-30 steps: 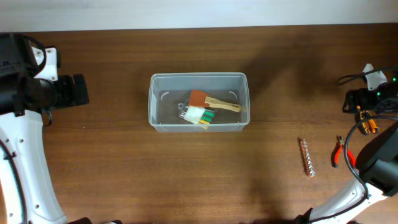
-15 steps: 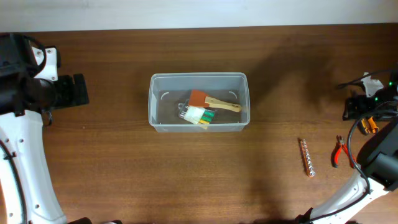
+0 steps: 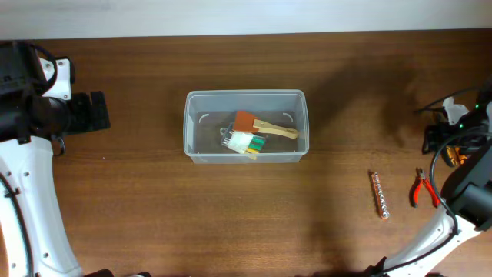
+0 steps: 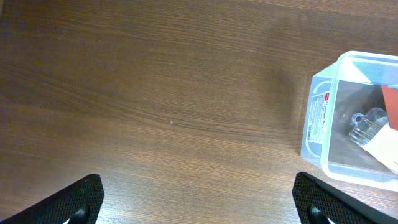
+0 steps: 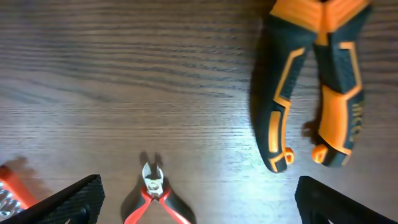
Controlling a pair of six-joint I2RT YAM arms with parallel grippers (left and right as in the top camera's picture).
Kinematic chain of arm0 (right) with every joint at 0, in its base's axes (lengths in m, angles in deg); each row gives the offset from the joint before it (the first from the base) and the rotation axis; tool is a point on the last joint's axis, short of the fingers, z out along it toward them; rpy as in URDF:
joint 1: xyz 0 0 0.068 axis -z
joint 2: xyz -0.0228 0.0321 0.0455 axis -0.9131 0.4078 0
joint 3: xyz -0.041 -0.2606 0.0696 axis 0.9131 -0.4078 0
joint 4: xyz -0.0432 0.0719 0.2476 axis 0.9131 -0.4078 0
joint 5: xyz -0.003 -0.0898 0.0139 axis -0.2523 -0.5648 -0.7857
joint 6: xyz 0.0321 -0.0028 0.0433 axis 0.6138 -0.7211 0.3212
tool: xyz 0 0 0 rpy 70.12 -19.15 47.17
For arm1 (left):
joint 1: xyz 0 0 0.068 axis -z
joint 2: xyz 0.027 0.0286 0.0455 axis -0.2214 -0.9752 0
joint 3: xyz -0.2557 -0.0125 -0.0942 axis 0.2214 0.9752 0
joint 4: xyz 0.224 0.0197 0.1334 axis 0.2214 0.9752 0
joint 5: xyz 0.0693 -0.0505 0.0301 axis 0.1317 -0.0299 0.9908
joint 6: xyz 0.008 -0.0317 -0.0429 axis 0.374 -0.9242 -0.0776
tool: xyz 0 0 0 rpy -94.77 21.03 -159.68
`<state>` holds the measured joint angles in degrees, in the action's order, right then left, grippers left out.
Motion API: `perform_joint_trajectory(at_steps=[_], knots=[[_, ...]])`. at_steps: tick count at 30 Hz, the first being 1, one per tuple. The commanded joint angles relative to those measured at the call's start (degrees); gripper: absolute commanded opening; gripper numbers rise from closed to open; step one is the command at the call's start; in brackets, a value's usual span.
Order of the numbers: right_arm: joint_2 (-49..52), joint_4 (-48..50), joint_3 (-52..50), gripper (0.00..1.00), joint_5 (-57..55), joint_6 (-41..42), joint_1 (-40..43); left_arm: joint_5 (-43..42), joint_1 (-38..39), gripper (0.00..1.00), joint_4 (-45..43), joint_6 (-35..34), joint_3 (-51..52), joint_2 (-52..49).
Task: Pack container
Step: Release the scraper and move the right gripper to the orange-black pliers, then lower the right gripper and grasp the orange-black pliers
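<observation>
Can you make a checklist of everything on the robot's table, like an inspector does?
Surface: brown wooden table, no spills seen.
Job's things: clear container near the middle, holding a wooden-handled brush and a pack of yellow-green pieces.
Clutter: orange-and-black pliers, small red cutters and an orange strip lie on the table at the robot's right, outside the container.
Grippers: left tool open over bare table, holding nothing; right tool open above the pliers and cutters, holding nothing.
Cables: black cables loop by the right arm.
Surroundings: pale strip beyond the table's far edge; nothing else seen.
</observation>
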<state>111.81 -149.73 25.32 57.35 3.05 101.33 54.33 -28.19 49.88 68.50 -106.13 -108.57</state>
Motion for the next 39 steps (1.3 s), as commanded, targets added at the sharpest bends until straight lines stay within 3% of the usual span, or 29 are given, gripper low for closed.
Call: perform_joint_trajectory(at_steps=[1,39], knots=[[1.16,0.61,-0.37,0.99,-1.64,0.83,0.35,0.59,-0.26,0.99,-0.26,-0.72,-0.90,-0.15],[8.33,5.70,-0.37,0.99,-3.78,4.35,0.17,0.57,-0.26,0.99,-0.33,-0.72,-0.90,-0.15]])
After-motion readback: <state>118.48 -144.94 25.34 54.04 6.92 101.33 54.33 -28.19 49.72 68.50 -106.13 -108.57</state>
